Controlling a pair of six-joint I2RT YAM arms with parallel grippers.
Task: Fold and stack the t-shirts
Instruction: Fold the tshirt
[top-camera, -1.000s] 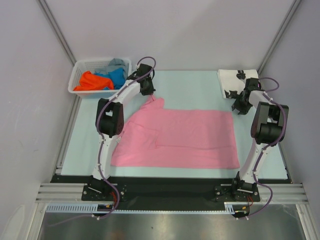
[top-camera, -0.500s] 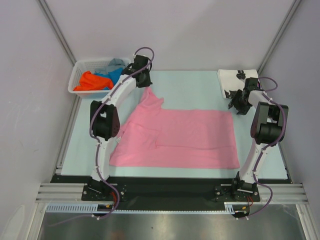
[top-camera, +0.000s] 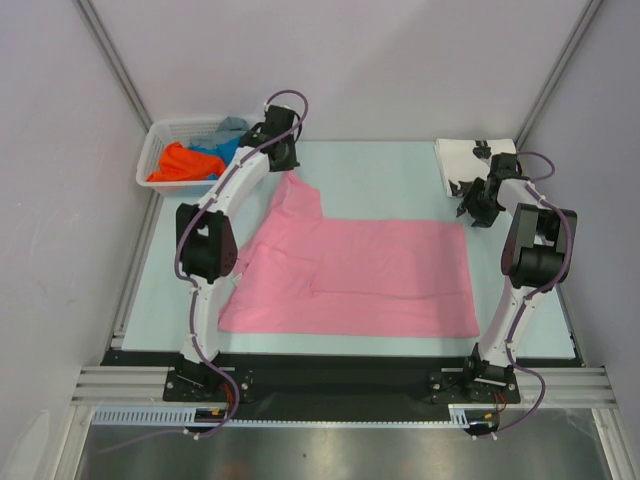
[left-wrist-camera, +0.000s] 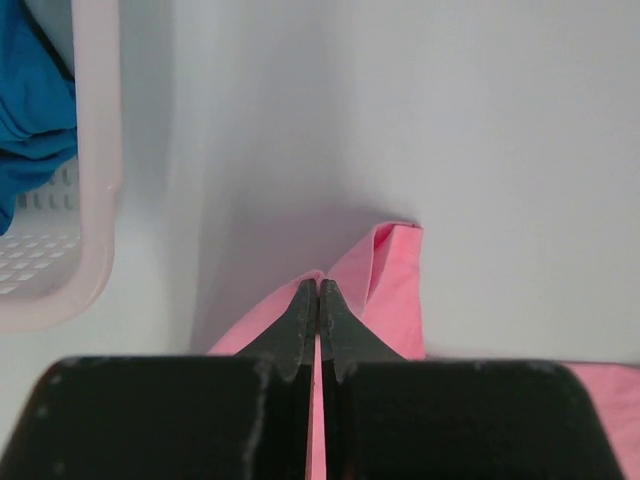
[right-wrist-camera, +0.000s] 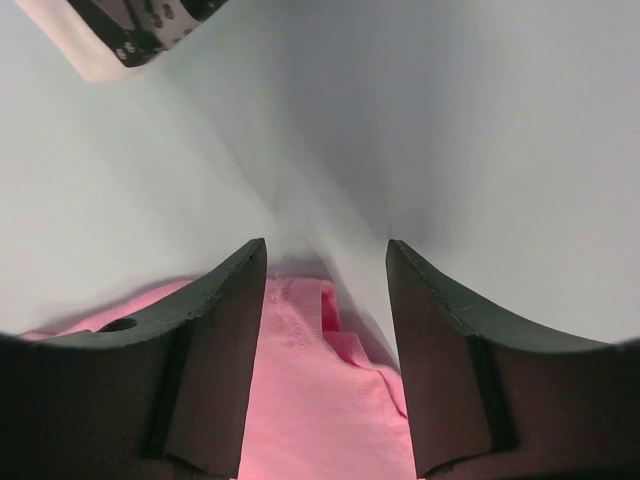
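Note:
The pink t-shirt (top-camera: 360, 270) lies spread flat across the middle of the table. My left gripper (top-camera: 286, 168) is shut on its far left sleeve corner, next to the basket; in the left wrist view the closed gripper (left-wrist-camera: 318, 292) pinches pink cloth (left-wrist-camera: 385, 290). My right gripper (top-camera: 472, 212) is open just above the shirt's far right corner. In the right wrist view the pink corner (right-wrist-camera: 330, 390) lies between its spread fingers (right-wrist-camera: 225, 330). A folded white t-shirt with black print (top-camera: 470, 165) lies at the far right.
A white lattice basket (top-camera: 160, 140) at the far left holds orange (top-camera: 178, 163), blue (top-camera: 215, 155) and grey (top-camera: 235, 125) shirts; its rim (left-wrist-camera: 95, 200) shows close on the left in the left wrist view. Grey walls enclose the table.
My left gripper has moved toward the far edge with the pink sleeve corner, drawing it out longer. The right arm has barely moved.

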